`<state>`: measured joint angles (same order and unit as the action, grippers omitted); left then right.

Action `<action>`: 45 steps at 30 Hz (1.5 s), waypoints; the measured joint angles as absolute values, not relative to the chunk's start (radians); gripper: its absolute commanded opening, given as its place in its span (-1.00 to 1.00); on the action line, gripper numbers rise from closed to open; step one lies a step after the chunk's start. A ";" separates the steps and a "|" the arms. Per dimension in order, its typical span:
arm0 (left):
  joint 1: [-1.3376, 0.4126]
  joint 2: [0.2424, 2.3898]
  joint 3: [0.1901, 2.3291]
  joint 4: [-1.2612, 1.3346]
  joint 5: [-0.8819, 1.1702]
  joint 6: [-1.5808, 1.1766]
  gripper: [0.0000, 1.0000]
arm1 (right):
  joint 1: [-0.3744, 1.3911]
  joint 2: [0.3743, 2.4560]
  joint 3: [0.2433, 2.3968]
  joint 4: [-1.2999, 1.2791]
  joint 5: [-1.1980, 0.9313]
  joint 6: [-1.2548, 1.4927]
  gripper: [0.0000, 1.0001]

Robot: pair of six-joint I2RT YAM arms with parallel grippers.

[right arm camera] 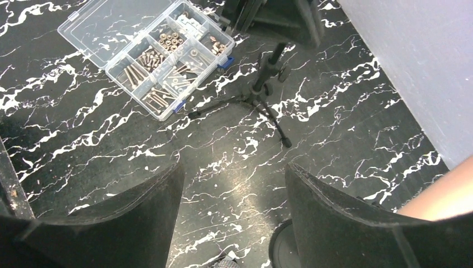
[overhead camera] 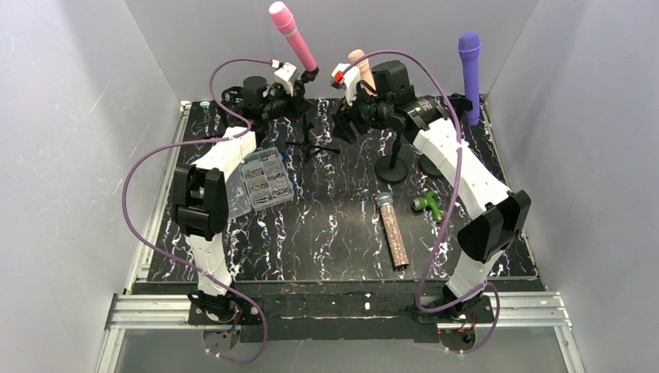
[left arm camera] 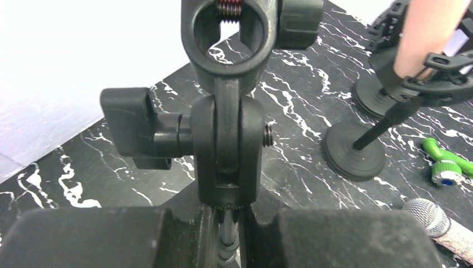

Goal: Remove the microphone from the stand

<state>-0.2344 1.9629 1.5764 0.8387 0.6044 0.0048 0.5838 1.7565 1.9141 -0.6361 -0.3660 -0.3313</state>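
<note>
One pink microphone (overhead camera: 294, 39) slants, head up-left, base on stand (left arm camera: 226, 139); left gripper (left arm camera: 226, 223) clenched on stand; right gripper (right arm camera: 234, 190) released.

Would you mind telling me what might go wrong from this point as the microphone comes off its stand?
1. The left jaws are shut on the thin tripod stand just below its pivot; pulling the pink microphone might tilt this thin-legged stand toward the open screw box.
2. The right jaws stand open with the beige microphone outside them; closing now would likely miss it.
</note>
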 measured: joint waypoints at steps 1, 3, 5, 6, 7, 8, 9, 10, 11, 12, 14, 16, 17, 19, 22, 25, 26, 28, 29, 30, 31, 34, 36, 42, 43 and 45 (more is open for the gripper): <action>-0.245 1.957 1.571 0.836 0.602 0.006 -1.00 | 0.584 1.749 1.912 -0.634 -0.360 -0.332 0.49; -0.268 1.942 1.555 0.828 0.599 0.013 -1.00 | 0.583 1.734 1.909 -0.632 -0.350 -0.332 0.49; -0.297 1.927 1.543 0.814 0.599 0.015 -1.00 | 0.580 1.720 1.908 -0.628 -0.342 -0.332 0.49; -0.308 1.922 1.542 0.807 0.601 0.015 -1.00 | 0.577 1.711 1.909 -0.626 -0.340 -0.332 0.49; -0.321 1.915 1.536 0.801 0.601 0.014 -1.00 | 0.574 1.703 1.909 -0.626 -0.338 -0.332 0.49; -0.329 1.900 1.523 0.789 0.601 0.017 -1.00 | 0.573 1.702 1.909 -0.626 -0.337 -0.332 0.49; -0.342 1.895 1.520 0.786 0.601 0.017 -1.00 | 0.565 1.694 1.920 -0.626 -0.331 -0.332 0.49; -0.350 1.883 1.511 0.776 0.603 0.015 -1.00 | 0.561 1.693 1.929 -0.627 -0.327 -0.332 0.49; -0.356 1.868 1.499 0.767 0.603 0.014 -1.00 | 0.556 1.693 1.942 -0.626 -0.323 -0.332 0.49; -0.363 1.846 1.480 0.751 0.604 0.012 -1.00 | 0.555 1.693 1.953 -0.625 -0.319 -0.332 0.49; -0.368 1.812 1.452 0.729 0.606 0.007 -1.00 | 0.549 1.692 1.975 -0.625 -0.314 -0.333 0.49; -0.370 1.774 1.424 0.702 0.607 0.005 -1.00 | 0.547 1.689 1.986 -0.621 -0.312 -0.333 0.50; -0.371 1.755 1.411 0.689 0.606 0.003 -1.00 | 0.547 1.687 1.988 -0.619 -0.312 -0.333 0.50; -0.371 1.723 1.386 0.671 0.606 0.003 -1.00 | 0.547 1.681 1.989 -0.619 -0.313 -0.332 0.50; -0.371 1.656 1.332 0.636 0.609 0.011 -1.00 | 0.547 1.675 1.989 -0.619 -0.324 -0.328 0.50; -0.374 1.606 1.290 0.613 0.613 0.022 -1.00 | 0.547 1.673 1.990 -0.620 -0.346 -0.317 0.50; -0.377 1.593 1.280 0.607 0.617 0.025 -1.00 | 0.547 1.672 1.990 -0.620 -0.354 -0.316 0.50; -0.385 1.578 1.266 0.605 0.623 0.027 -1.00 | 0.547 1.671 1.993 -0.623 -0.368 -0.314 0.50; -0.390 1.575 1.264 0.603 0.626 0.027 -1.00 | 0.547 1.671 2.000 -0.626 -0.375 -0.313 0.50; -0.394 1.574 1.262 0.603 0.630 0.027 -1.00 | 0.547 1.671 2.008 -0.629 -0.382 -0.313 0.50; -0.398 1.573 1.259 0.606 0.636 0.027 -1.00 | 0.547 1.671 2.018 -0.630 -0.388 -0.313 0.50; -0.406 1.568 1.245 0.607 0.651 0.031 -1.00 | 0.550 1.671 2.060 -0.628 -0.403 -0.311 0.50; -0.410 1.563 1.231 0.609 0.659 0.034 -1.00 | 0.550 1.673 2.093 -0.627 -0.412 -0.306 0.50; -0.422 1.551 1.207 0.618 0.683 0.046 -1.00 | 0.564 1.702 2.180 -0.602 -0.426 -0.288 0.50; -0.424 1.548 1.203 0.619 0.685 0.050 -1.00 | 0.567 1.708 2.185 -0.600 -0.426 -0.287 0.51; -0.428 1.542 1.198 0.619 0.688 0.053 -1.00 | 0.573 1.725 2.191 -0.598 -0.426 -0.286 0.50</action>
<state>-0.4278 1.5425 1.1984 0.6193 0.6884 0.0528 0.5728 1.7248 2.1906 -0.5980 -0.4259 -0.2855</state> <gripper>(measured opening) 0.108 0.752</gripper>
